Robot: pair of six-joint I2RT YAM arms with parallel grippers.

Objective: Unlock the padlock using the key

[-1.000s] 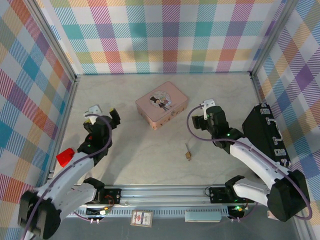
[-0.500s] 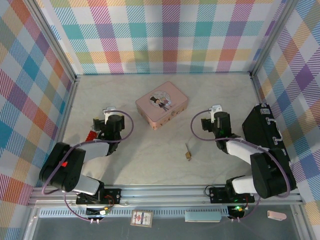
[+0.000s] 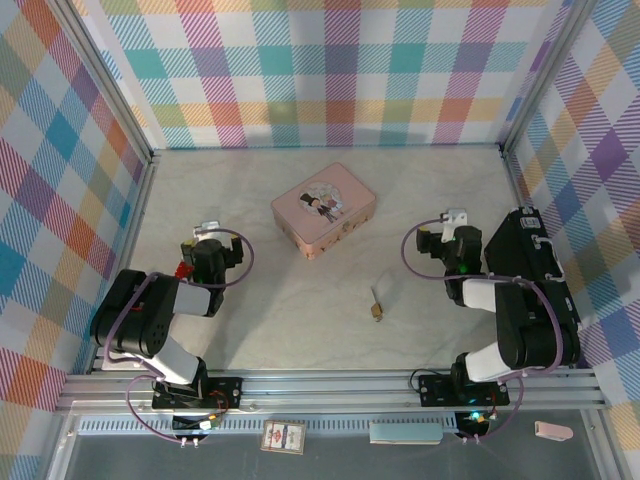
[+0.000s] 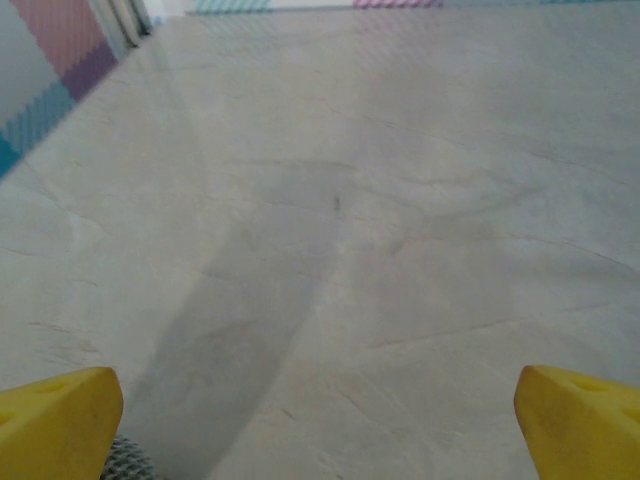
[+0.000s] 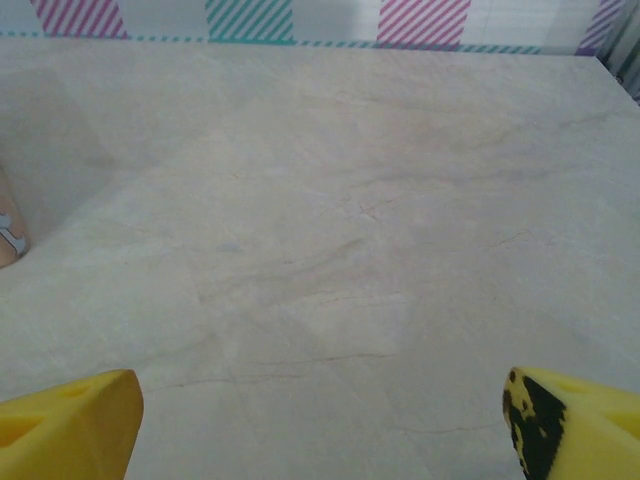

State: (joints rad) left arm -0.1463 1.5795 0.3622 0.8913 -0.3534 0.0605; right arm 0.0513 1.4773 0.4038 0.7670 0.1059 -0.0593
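Observation:
The tiny brass padlock (image 3: 377, 312) lies on the marble table, right of centre toward the front. A thin grey sliver sticks out from its far side; it is too small to tell whether that is the key or the shackle. My left gripper (image 3: 207, 243) is pulled back over the left side, far from the padlock. Its yellow fingertips (image 4: 60, 420) stand wide apart over bare table, so my left gripper (image 4: 320, 430) is open and holds nothing. My right gripper (image 3: 452, 232) sits right of the padlock. In the right wrist view my right gripper (image 5: 325, 425) is open too and holds nothing.
A pink picture tin (image 3: 323, 208) stands at the back centre, and its edge (image 5: 8, 235) shows at the left of the right wrist view. A black case (image 3: 530, 270) lies along the right wall. A small red piece (image 3: 185, 268) sits by the left arm. Plaid walls close three sides.
Both arms have folded back toward their bases. The left gripper moved down toward the table; the right gripper drew off to the right, away from the padlock.

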